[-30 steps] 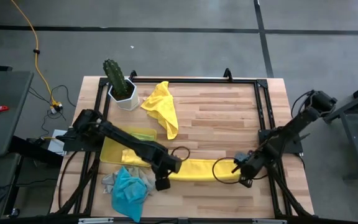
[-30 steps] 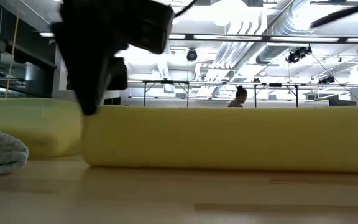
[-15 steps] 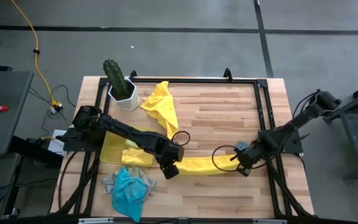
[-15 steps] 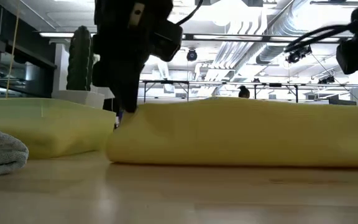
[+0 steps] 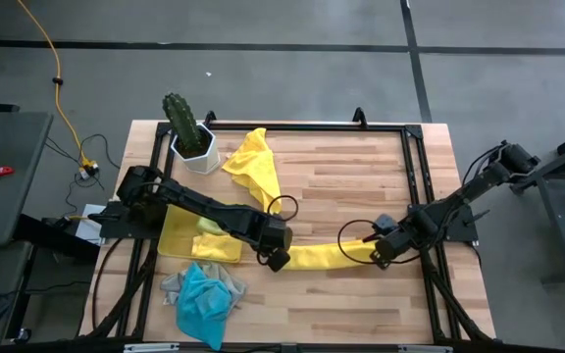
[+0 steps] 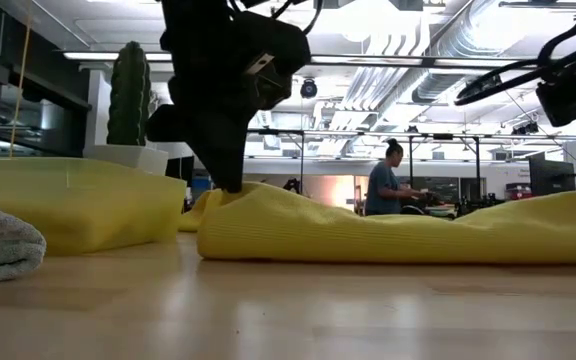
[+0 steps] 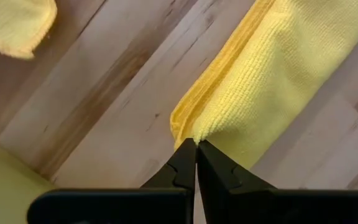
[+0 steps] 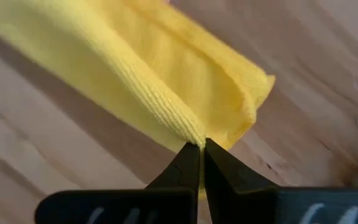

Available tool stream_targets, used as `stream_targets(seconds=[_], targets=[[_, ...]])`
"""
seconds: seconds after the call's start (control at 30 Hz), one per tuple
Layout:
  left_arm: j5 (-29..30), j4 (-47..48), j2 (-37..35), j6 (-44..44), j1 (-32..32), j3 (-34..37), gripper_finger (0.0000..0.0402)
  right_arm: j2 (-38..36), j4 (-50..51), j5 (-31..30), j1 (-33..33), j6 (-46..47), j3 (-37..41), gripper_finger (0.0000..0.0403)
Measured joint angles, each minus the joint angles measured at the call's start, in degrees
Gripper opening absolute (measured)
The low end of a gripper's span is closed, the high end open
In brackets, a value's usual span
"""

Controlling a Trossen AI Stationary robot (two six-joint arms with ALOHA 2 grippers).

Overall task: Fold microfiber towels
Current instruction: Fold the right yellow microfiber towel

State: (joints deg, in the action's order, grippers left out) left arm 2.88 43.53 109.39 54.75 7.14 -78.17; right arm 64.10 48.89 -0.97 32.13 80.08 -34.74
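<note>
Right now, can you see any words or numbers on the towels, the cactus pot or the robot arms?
None can be read.
Yellow towel, pinched at its ends by the left gripper and right gripper: plain cloth, no label showing.
White cactus pot: no writing visible.
Turquoise towel: no tag visible.
Room behind the table in the low view: anything there is too small to read.
</note>
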Motion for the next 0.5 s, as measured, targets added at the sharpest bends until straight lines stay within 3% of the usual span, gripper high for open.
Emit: stream_targets(seconds=[0.3,0.5], targets=[[3.0,1.3,0.3,2.1,0.0,0.0,0.0015,0.0,1.1,-2.0,0.1,1.5,0.0,0.0003],[3.2,4.8,0.3,0.0,0.0,0.0,0.0064,0.0,3.5,-3.2,0.1,5.0,0.0,0.0073]])
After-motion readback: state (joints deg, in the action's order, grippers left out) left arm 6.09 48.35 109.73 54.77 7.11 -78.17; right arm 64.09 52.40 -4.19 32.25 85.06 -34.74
